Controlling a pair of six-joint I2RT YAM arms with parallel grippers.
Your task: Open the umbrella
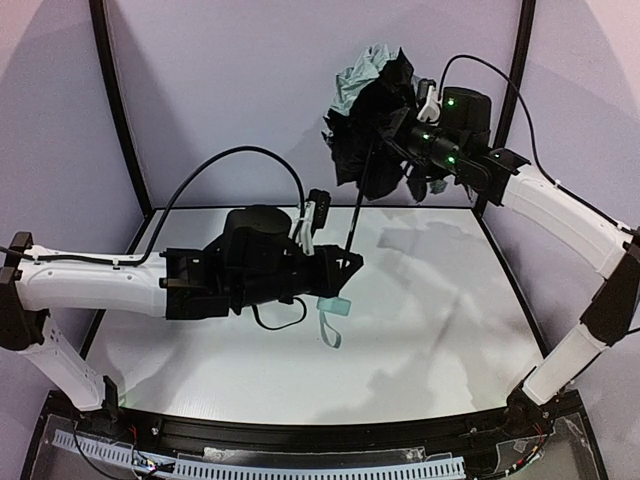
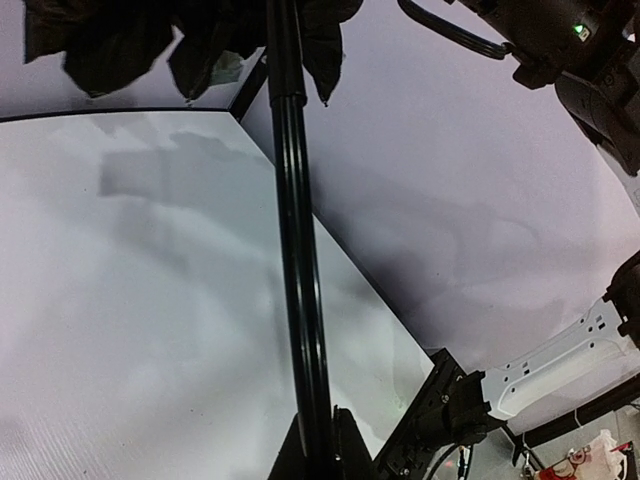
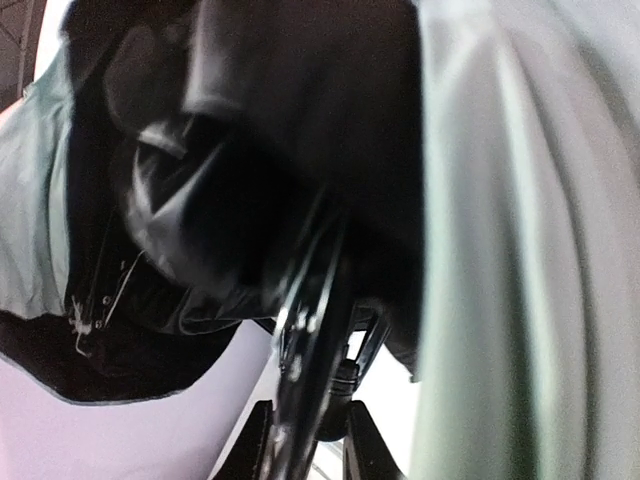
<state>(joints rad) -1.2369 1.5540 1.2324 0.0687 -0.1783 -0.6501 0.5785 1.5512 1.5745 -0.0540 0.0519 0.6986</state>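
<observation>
The umbrella is held up in the air between my two arms. Its canopy point(image 1: 372, 105), pale mint outside and black inside, hangs crumpled at the back. The thin black shaft point(image 1: 361, 195) slants down from it to my left gripper point(image 1: 347, 262), which is shut on the shaft's lower end. The pale green handle with strap point(image 1: 331, 312) dangles just below. In the left wrist view the shaft point(image 2: 296, 250) rises from between my gripper's point(image 2: 325, 448) jaws. My right gripper point(image 1: 398, 132) is open around the umbrella's ribs and runner under the canopy. The right wrist view shows these ribs point(image 3: 312, 320) between my fingers point(image 3: 366, 445), with mint fabric point(image 3: 520, 250) beside them.
The white table point(image 1: 430, 300) lies below. Purple backdrop walls with black frame poles point(image 1: 120, 110) close in the back and sides. The left arm's cable point(image 1: 215, 165) arches over the table's back left. The right arm point(image 2: 600, 60) shows at the upper right of the left wrist view.
</observation>
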